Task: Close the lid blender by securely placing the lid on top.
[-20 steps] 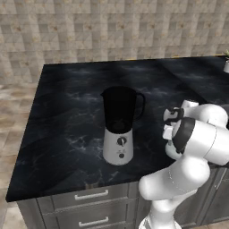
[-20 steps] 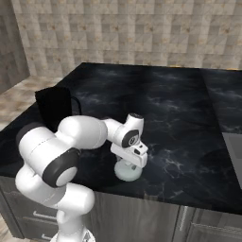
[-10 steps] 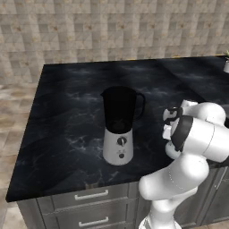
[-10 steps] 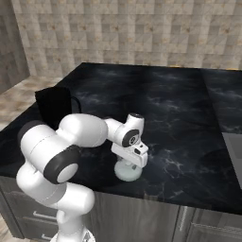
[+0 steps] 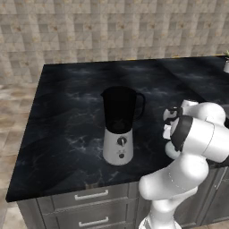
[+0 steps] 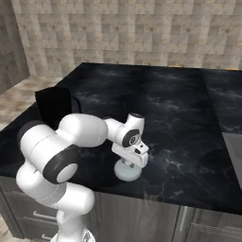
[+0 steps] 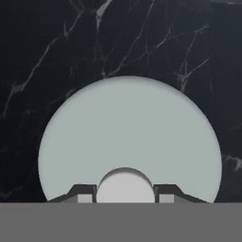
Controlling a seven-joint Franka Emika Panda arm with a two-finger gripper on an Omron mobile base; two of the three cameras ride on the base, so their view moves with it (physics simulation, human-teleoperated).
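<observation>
The gripper (image 7: pixel 125 194) hangs straight over the lid (image 7: pixel 127 137), jaws closed on its centre knob, gripping it. The lid lies flat on the surface (image 6: pixel 179 108), near the blender (image 5: pixel 118 126), whose jar stands open.

A kitchen: a black marble surface (image 5: pixel 71 112) over grey drawers (image 5: pixel 91 195) with metal handles, a beige tiled wall (image 5: pixel 112 29) behind, and a blender (image 5: pixel 119 125) standing on top.
</observation>
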